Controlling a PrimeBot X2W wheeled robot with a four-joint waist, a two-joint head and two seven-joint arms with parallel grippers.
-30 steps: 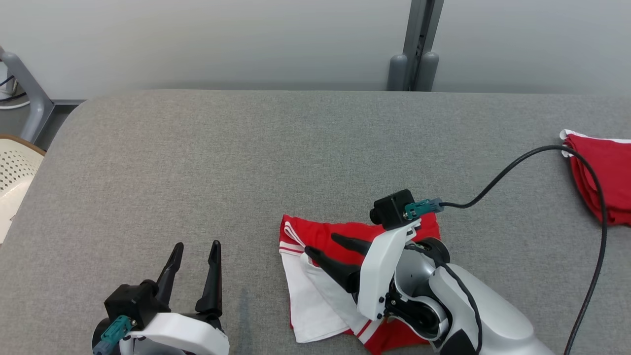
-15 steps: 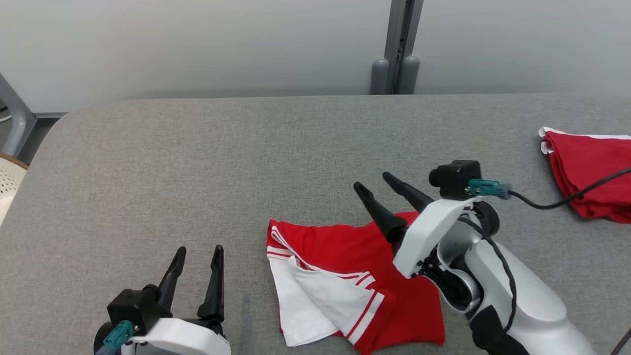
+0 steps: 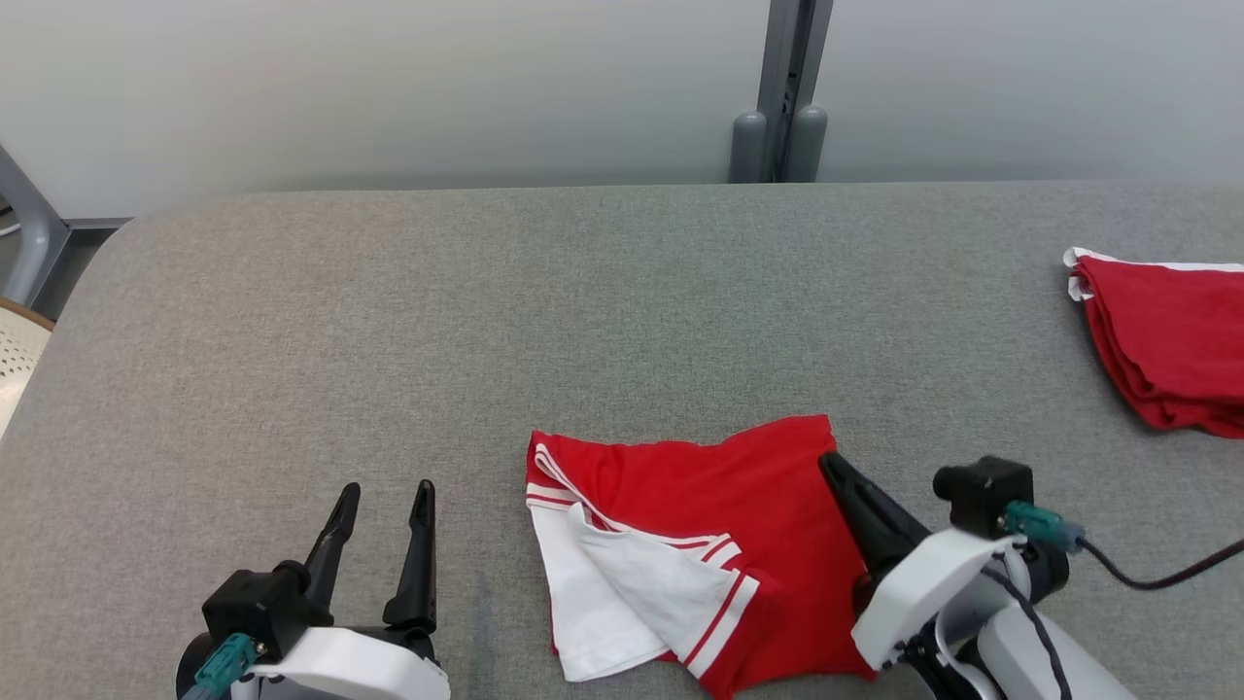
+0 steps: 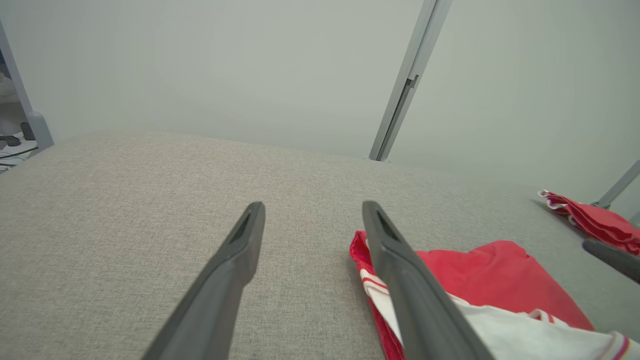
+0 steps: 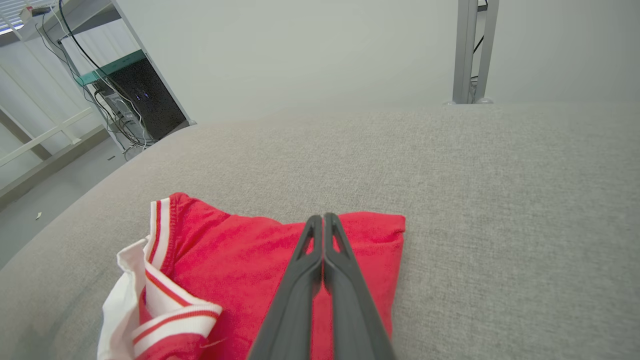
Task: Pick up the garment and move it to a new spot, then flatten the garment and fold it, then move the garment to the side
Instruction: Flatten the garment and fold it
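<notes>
The grey cloth-covered table (image 3: 622, 292) runs across the head view, its far edge against a pale wall with a grey post (image 3: 782, 97) standing behind it.

The garment (image 3: 739, 486) lies on the near middle of the table, in front of the robot and a little to its right. It is a folded bundle, red with white parts. Its longer side runs across the table from left to right. The edge with red and white stripes faces the robot's left, and a white flap with a striped band lies turned over on the near left part. The red side faces the far edge and the right.

A second heap of red cloth (image 3: 1166, 340) lies well apart at the far right and is cut off by the head view's edge.

The right gripper (image 3: 828, 459) has its two fingers pressed flat together with no cloth between them. Its tip lies over the far right corner of the garment; whether it touches the cloth cannot be told. The arm hides the garment's near right corner.

The left gripper (image 3: 386, 491) stands spread wide, holds nothing and points towards the far edge, just to the left of the garment and apart from it.
</notes>
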